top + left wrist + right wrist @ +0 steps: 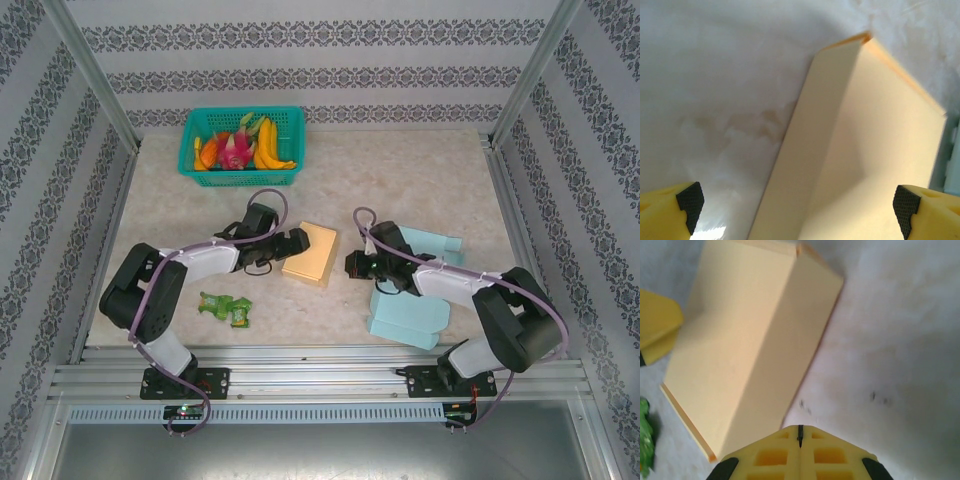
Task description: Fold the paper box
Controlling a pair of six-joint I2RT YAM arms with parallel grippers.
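Note:
The paper box (pixel 311 253) is a flat tan-orange carton lying in the middle of the table, closed, with one long side panel sloping down. My left gripper (pixel 290 243) is at its left edge, open wide. In the left wrist view the box (pixel 875 150) runs up between the black pads (pixel 690 202); one pad is over the table, the other over the box top. The left gripper (pixel 797 210) holds nothing. My right gripper (pixel 352 265) is just right of the box, shut and empty. In the right wrist view its joined tips (pixel 800 432) sit close to the box (pixel 750 350) edge without touching it.
A green basket (pixel 241 146) of toy fruit stands at the back left. A crumpled green packet (pixel 226 308) lies near the front left. Light blue boxes (pixel 408 316) (pixel 430 243) lie under and behind the right arm. Patterned walls enclose the table.

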